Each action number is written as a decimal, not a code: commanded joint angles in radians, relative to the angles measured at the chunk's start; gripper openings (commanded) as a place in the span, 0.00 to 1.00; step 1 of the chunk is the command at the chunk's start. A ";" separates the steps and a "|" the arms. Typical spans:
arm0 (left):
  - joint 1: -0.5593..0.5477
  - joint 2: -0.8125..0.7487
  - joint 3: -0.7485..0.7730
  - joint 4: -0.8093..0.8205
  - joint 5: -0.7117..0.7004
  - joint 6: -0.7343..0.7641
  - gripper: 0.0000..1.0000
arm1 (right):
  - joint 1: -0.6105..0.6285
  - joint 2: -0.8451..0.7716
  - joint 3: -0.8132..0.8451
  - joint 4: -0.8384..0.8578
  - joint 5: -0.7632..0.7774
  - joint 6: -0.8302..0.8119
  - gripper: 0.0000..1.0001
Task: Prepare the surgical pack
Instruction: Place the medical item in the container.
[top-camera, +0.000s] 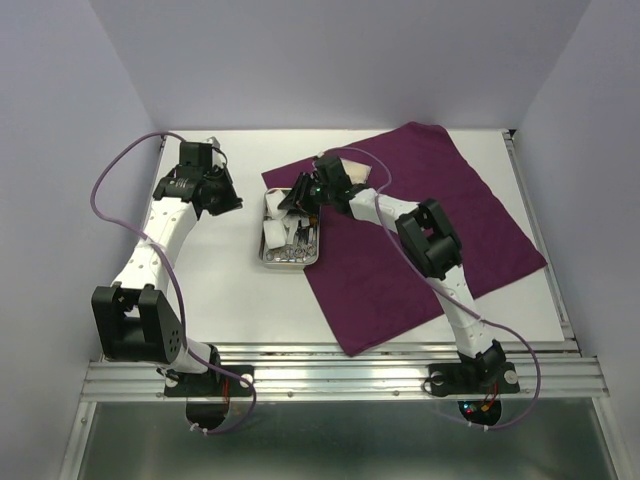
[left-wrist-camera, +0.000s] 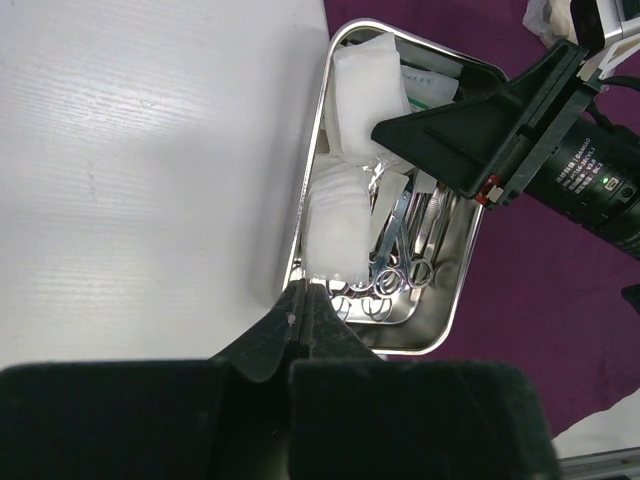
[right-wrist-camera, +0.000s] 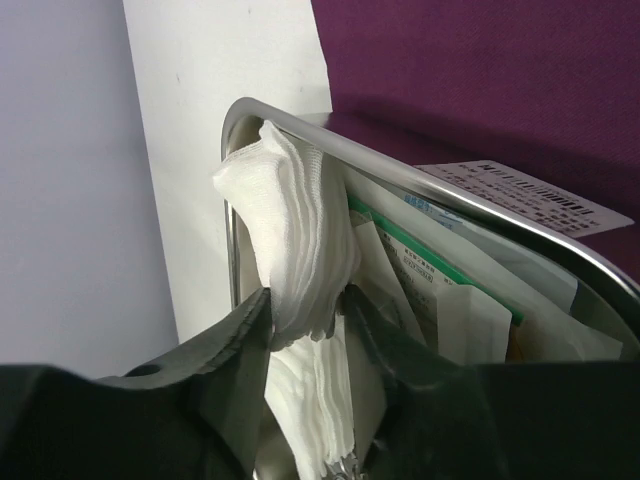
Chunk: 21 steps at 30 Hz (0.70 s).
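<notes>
The steel tray (top-camera: 265, 256) sits at the left edge of the dark-purple cloth (top-camera: 450, 230). It holds white gauze squares (left-wrist-camera: 340, 225), silver scissors and forceps (left-wrist-camera: 395, 272) and clear packets (right-wrist-camera: 440, 290). My right gripper (right-wrist-camera: 308, 300) reaches into the tray's far end. Its jaws are parted around an upright gauze stack (right-wrist-camera: 300, 230) that leans on the tray rim (right-wrist-camera: 400, 170) and looks uncompressed. My left gripper (left-wrist-camera: 303, 290) is shut and empty, its tips over the bare white table left of the tray's far part.
More white gauze (top-camera: 355, 170) lies on the cloth behind the right wrist. Bare white table (left-wrist-camera: 150, 180) lies left of the tray. The right arm crosses the cloth, and grey walls enclose the table on three sides.
</notes>
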<state>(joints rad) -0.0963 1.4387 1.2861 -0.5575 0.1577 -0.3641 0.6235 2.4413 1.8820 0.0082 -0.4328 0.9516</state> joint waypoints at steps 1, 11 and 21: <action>0.006 -0.040 -0.011 0.028 0.019 0.002 0.00 | 0.015 -0.053 -0.004 0.027 0.019 -0.016 0.46; 0.003 0.028 -0.060 0.126 0.057 -0.036 0.00 | 0.015 -0.195 -0.072 -0.007 0.117 -0.102 0.67; -0.025 0.135 -0.001 0.145 0.054 -0.056 0.00 | 0.004 -0.314 -0.095 -0.118 0.241 -0.261 0.76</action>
<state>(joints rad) -0.1162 1.6203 1.2449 -0.4389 0.2100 -0.4175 0.6296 2.2135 1.7874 -0.0612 -0.2890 0.8093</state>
